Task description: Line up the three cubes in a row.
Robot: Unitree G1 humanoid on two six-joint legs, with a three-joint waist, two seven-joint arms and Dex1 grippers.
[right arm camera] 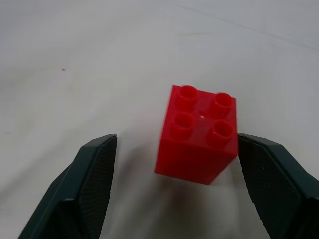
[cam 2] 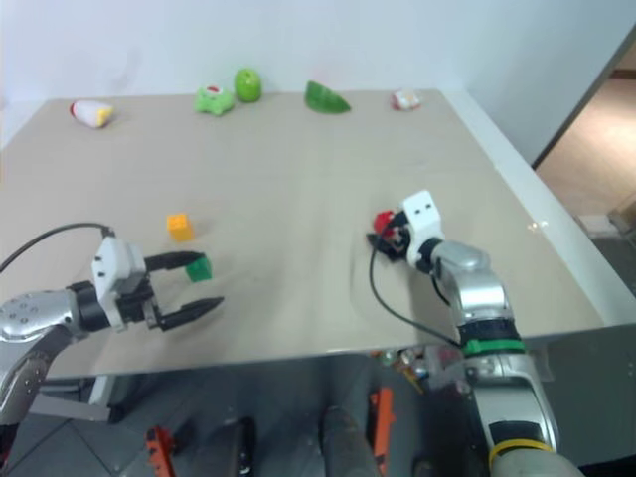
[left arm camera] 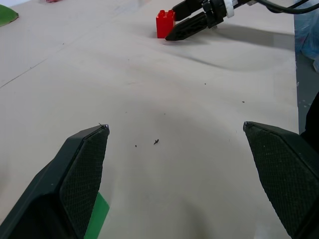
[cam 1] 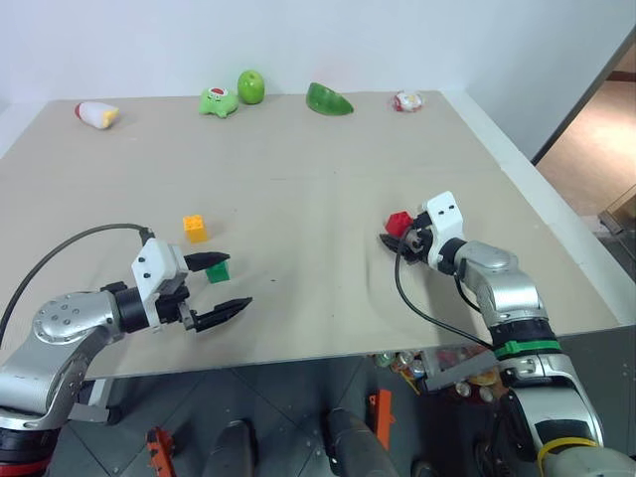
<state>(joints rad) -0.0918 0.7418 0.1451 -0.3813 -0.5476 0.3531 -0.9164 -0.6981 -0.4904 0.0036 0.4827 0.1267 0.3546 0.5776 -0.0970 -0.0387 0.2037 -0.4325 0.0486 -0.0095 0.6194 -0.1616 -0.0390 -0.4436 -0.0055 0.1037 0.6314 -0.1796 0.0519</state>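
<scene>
The red cube (right arm camera: 197, 133) stands studs up on the table, right of the middle. My right gripper (right arm camera: 177, 137) is open around it: one finger touches a side, the other finger (right arm camera: 87, 181) is a gap away. From the head I see the same red cube (cam 1: 398, 222) at the tips of the right gripper (cam 1: 393, 235). The green cube (cam 1: 218, 270) lies front left, just beside the upper finger of my open left gripper (cam 1: 236, 280), which hovers over bare table. The yellow-orange cube (cam 1: 194, 228) sits a little farther back.
Along the table's far edge lie a white and red toy (cam 1: 96, 113), a green frog-like toy (cam 1: 218, 101), a green apple (cam 1: 250, 86), a green slice (cam 1: 329, 99) and a small red and white toy (cam 1: 407, 100). The table's front edge (cam 1: 328, 353) is close to both arms.
</scene>
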